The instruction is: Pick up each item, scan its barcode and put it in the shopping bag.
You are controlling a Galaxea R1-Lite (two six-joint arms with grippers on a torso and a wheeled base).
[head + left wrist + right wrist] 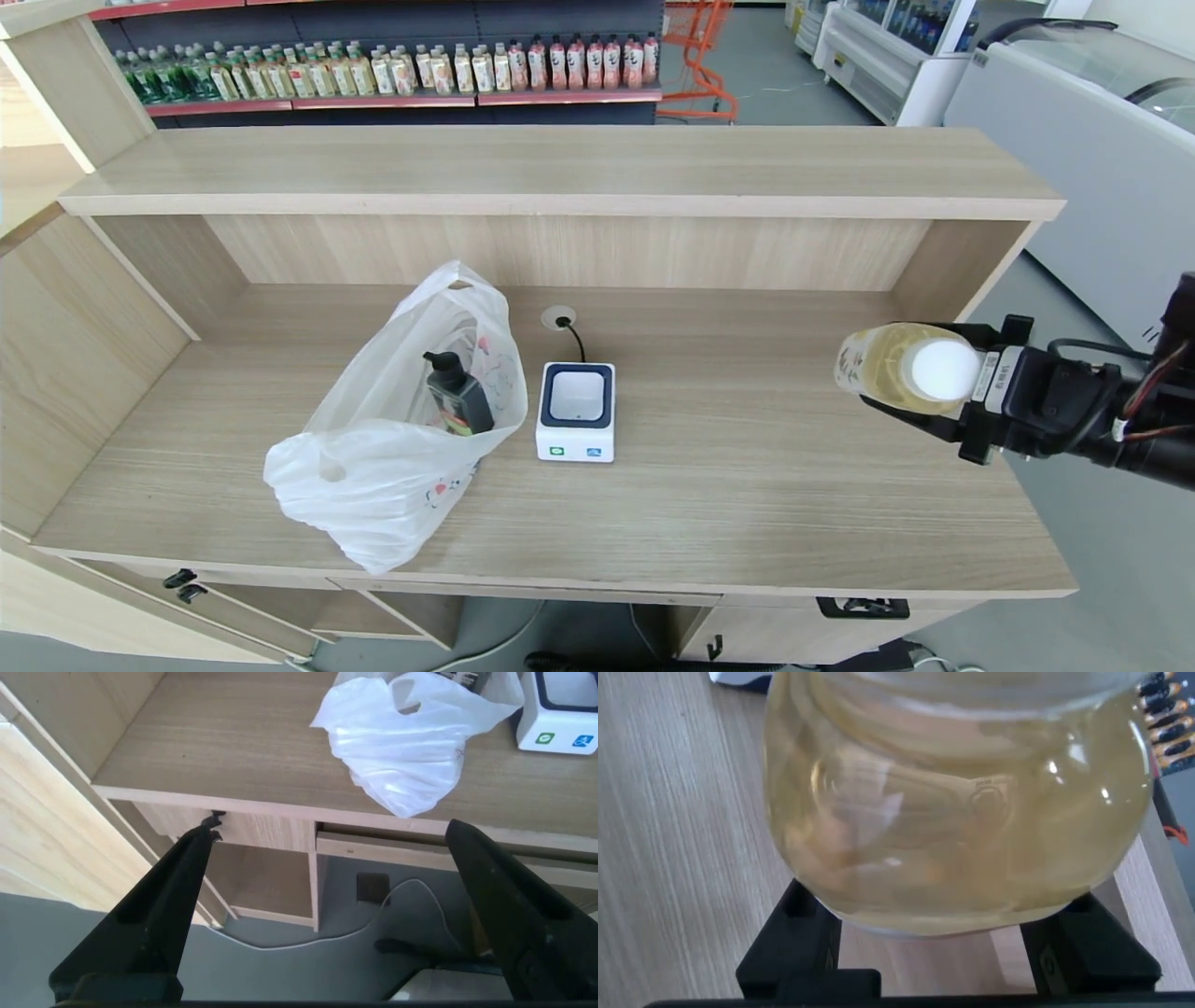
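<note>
The right hand (896, 387) grips the tea bottle (873, 364) above the surface's (747, 485) right edge, likely to bring its barcode to the scanner (576, 411). The left hand (334, 835) hangs wide open, empty.

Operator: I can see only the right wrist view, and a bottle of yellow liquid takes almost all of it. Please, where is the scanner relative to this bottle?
Observer: The head view shows the scanner at the middle of the counter. It is on the robot's left of the bottle. The right gripper holds the bottle raised above the counter's right end.
Operator: Is anything packed already?
Observer: Yes. A dark pump bottle stands inside the shopping bag, which sits just left of the scanner.
Operator: And my other arm?
Observer: The left gripper is open and empty, out in front of the counter's front edge.
</note>
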